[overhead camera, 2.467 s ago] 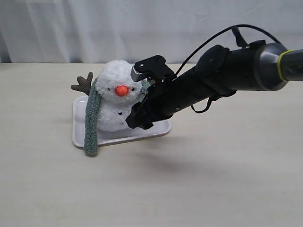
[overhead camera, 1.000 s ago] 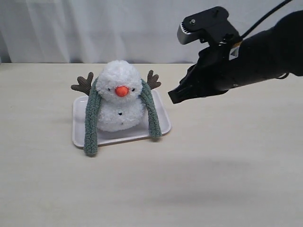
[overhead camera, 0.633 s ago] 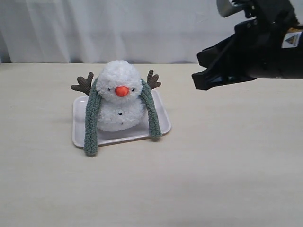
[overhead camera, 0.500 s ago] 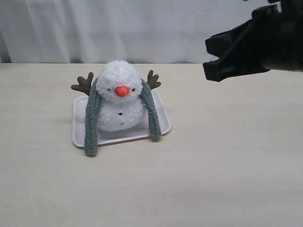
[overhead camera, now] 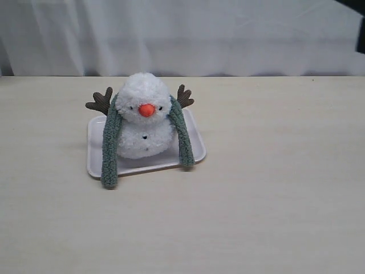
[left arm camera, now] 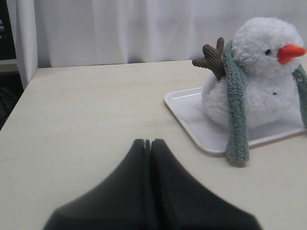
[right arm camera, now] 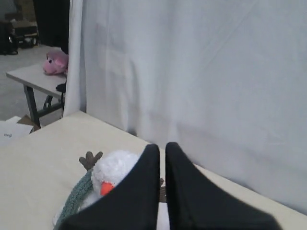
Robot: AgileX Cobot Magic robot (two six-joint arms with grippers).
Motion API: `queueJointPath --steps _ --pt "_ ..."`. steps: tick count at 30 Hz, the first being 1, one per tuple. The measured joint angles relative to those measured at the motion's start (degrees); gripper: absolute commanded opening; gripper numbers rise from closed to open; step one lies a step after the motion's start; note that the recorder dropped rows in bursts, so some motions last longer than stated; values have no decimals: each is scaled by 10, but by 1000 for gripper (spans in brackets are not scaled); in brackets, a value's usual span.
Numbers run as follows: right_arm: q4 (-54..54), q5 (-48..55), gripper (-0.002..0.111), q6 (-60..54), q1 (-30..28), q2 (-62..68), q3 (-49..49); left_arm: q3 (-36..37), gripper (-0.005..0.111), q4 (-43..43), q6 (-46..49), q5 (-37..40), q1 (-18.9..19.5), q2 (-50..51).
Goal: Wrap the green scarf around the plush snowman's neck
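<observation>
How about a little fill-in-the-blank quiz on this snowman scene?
The snowman sits on a white ____. Its nose is ____. The scarf hanging down both its sides is ____ in colour. The left gripper is ____, with nothing in it.
Missing words: tray; orange; green; shut.

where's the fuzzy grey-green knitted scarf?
Exterior view, left of centre: grey-green scarf draped over the neck of the fluffy white plush snowman on the white tray, one end hanging down each side, the view-left end past the tray's rim.
</observation>
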Motion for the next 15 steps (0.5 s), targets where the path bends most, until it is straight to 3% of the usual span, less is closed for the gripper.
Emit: queueJointPath --steps 15 --pt "9 13 4 1 0 -296 77 0 0 0 0 0 0 0"
